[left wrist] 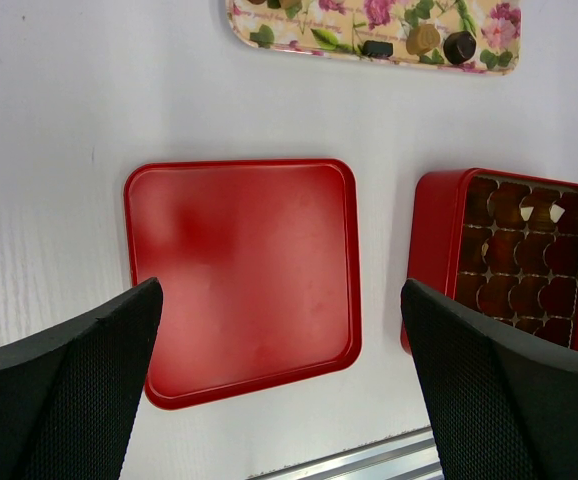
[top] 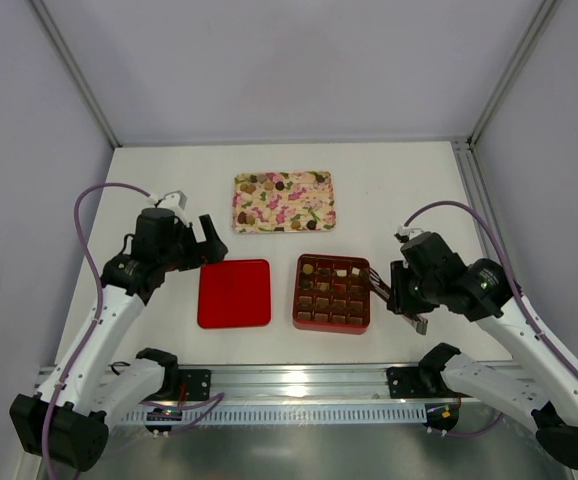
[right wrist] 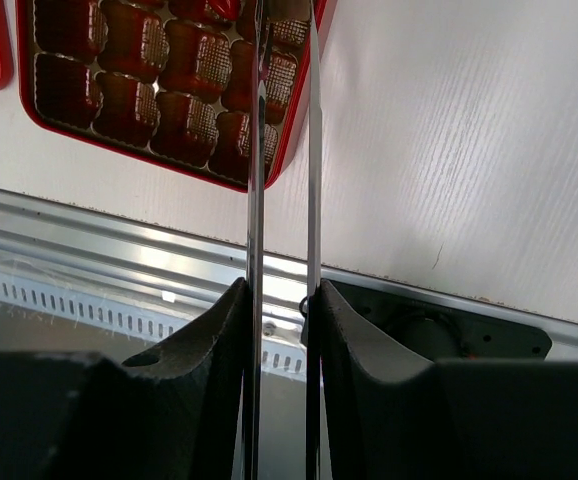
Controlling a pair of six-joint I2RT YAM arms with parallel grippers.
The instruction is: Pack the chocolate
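R claw (right wrist: 281, 295) w/ tongs (right wrist: 255, 150) sits R of chocolate (top: 310, 267) in box (top: 331, 326).

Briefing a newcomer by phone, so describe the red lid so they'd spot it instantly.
On the white table, find the floral tray near the middle. Toward the near edge lie two red squares; the lid is the left one, smooth and bare, whereas the box beside it holds a brown grid.

- Bright, even white light falls from above; the red box (top: 332, 293) casts only a faint, soft shadow on the table (top: 399, 180).
- Below the box, the metal rail (top: 299, 378) glares white.
- Left of the box, the red lid (left wrist: 244, 275) shows pale, hazy reflections.
- Over the box's right edge, the tweezers (right wrist: 255, 200) gleam in thin bright streaks.
- The box's gridded cells glint sharply.
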